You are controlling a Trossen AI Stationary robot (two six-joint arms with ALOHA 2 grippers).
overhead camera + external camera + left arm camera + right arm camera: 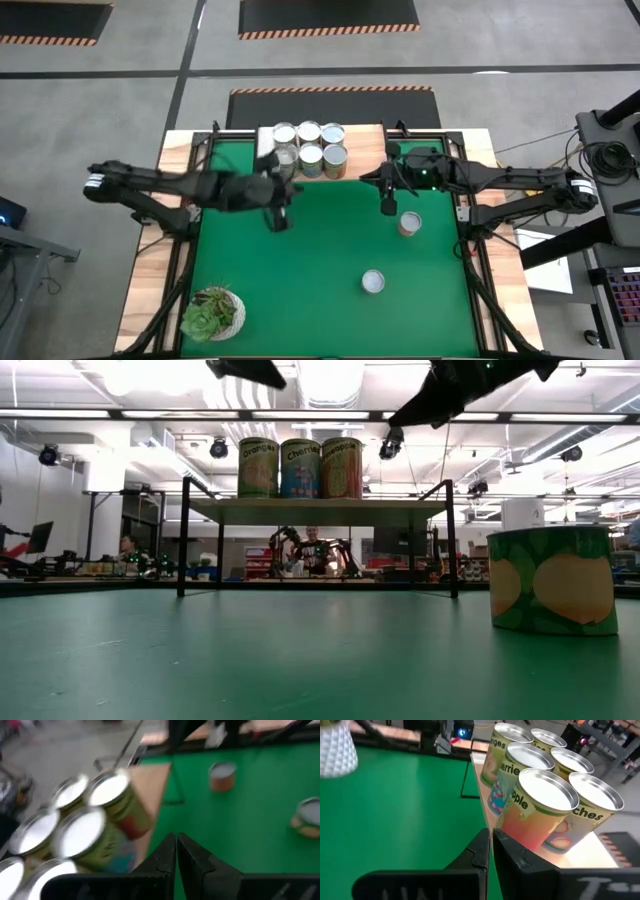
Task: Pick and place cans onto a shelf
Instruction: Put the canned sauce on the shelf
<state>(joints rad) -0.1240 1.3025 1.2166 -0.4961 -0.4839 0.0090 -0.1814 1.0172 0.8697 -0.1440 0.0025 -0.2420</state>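
The right gripper [388, 207] is pinched shut and empty, near a can [409, 223] on the green mat; the left gripper [277, 218] is shut too. Six cans [309, 146] stand on the shelf [365, 150]. Another can [373, 282] waits nearby; it looks light, hard and slippery, so grab its sides.

Bright ceiling strip lights; can tops [547, 788] glare; left wrist view blurred.

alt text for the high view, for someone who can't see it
Six cans stand clustered on a wooden shelf at the far edge of a green table; two more cans stand on the mat. Both dark arms hover near the shelf, and a potted succulent sits at a near corner.
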